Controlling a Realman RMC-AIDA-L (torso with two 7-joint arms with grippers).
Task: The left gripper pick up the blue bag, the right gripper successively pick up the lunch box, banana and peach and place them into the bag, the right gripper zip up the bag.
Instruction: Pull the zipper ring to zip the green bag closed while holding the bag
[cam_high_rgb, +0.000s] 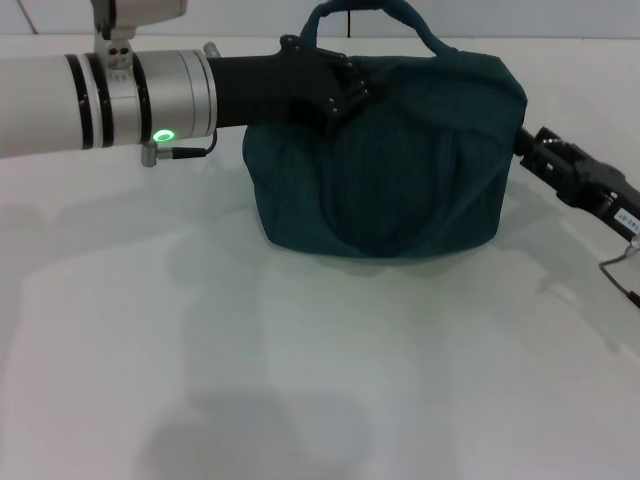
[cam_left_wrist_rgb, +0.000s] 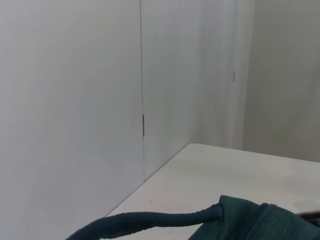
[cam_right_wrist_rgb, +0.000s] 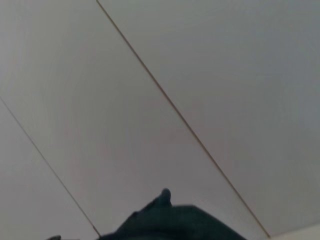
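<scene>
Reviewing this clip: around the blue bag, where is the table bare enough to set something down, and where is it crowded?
Bare: the wide table in front of the blue bag, and the stretch beneath the left arm. Crowded: the bag's top left, where the left gripper sits by the handle, and its right end, where the right gripper presses in.

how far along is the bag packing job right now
No lunch box, banana or peach shows on the table, so they are probably already inside the blue bag. The left gripper is at the bag's top by the handle; the right gripper is at its far end. Whether zipping is finished cannot be seen.
</scene>
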